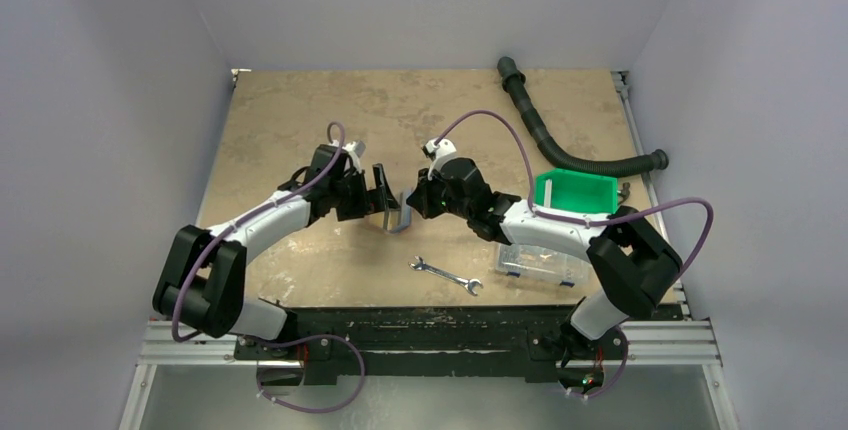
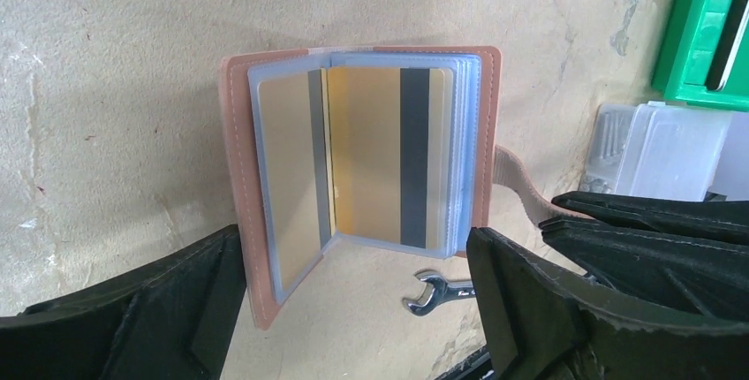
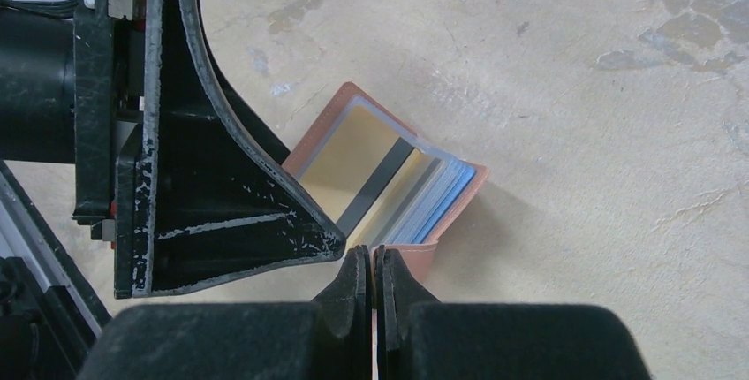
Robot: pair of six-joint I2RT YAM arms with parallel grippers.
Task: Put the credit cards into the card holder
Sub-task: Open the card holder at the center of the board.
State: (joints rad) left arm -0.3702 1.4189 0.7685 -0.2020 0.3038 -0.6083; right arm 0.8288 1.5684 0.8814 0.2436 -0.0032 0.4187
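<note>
Two stiff gold plastic cards sleeved in floppy-looking reddish-brown leather bifold card holder; right jaws shut on its strap, left jaws wide, empty; grip cover edge

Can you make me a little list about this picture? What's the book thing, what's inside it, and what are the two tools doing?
card holder: open like a little book
cards: two gold ones with dark stripes, in clear sleeves
left tool: open, fingers either side of the holder
right tool: shut, pinching the holder's strap
nearby: wrench, green bin
</note>
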